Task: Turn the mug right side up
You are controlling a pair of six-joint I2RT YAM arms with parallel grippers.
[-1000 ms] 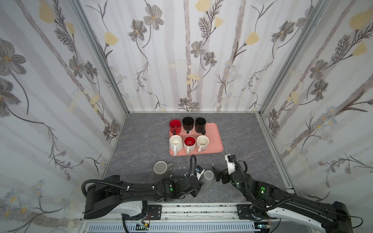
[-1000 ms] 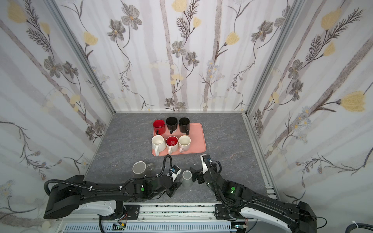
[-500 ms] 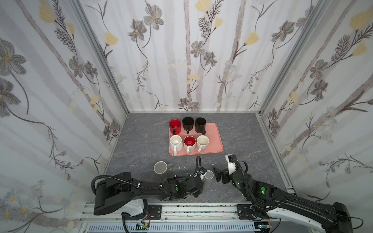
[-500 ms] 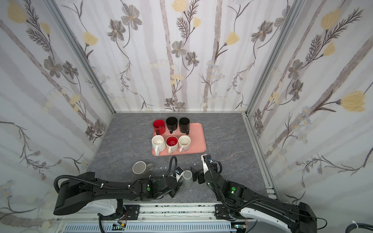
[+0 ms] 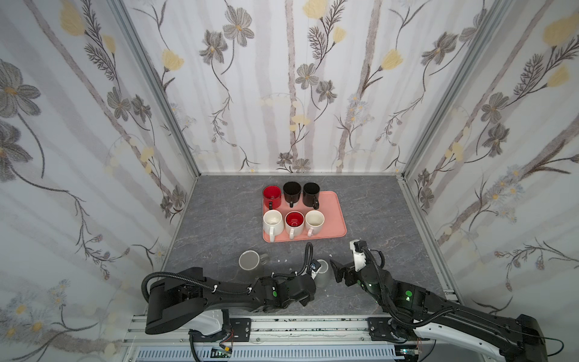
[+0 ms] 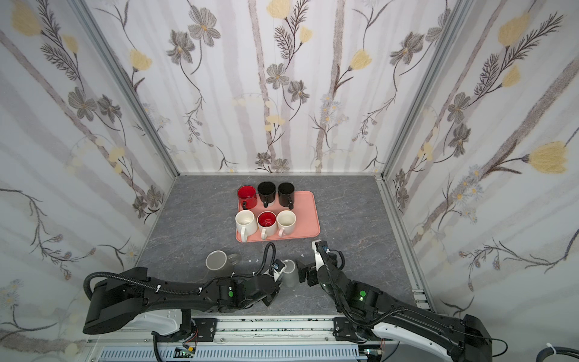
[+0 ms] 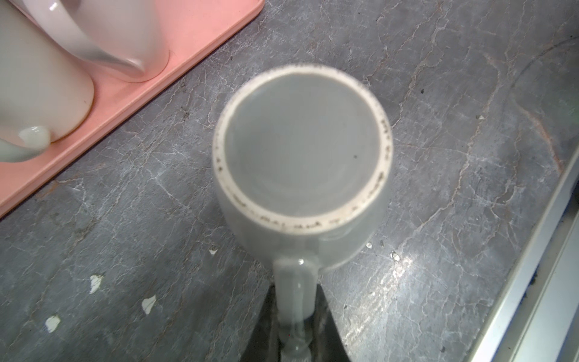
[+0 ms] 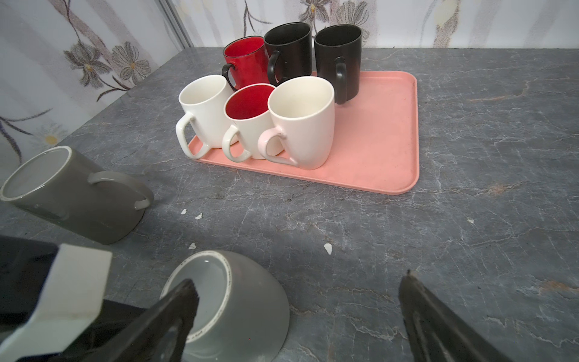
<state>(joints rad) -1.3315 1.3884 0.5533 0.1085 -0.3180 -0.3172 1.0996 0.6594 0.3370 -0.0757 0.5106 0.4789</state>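
Here, floral walls (image 5: 266, 94) enclose grey marbled tabletop (image 5: 225, 219) w/ base-up mug (image 5: 322, 275).

Two black jointed arms (image 5: 238, 291) on white bases (image 5: 206, 322).
Corrugated black cables (image 5: 175, 275), green dots (image 5: 274, 293), white wrist block (image 5: 358, 258), dark tapered fingers (image 8: 438, 326).

I count eight mugs in all. Six of them are on the one pink tray (image 5: 333, 216): two black mugs (image 5: 292, 191) (image 5: 311, 192), one red mug (image 5: 271, 194), two white mugs (image 5: 273, 222) (image 5: 314, 221), and one white mug with a red inside (image 5: 294, 220). The other two are off the tray on the table (image 5: 219, 225): a grey mug (image 5: 323, 279) and a second grey mug (image 5: 249, 260). There are two black robot arms (image 5: 225, 293) (image 5: 413, 301).
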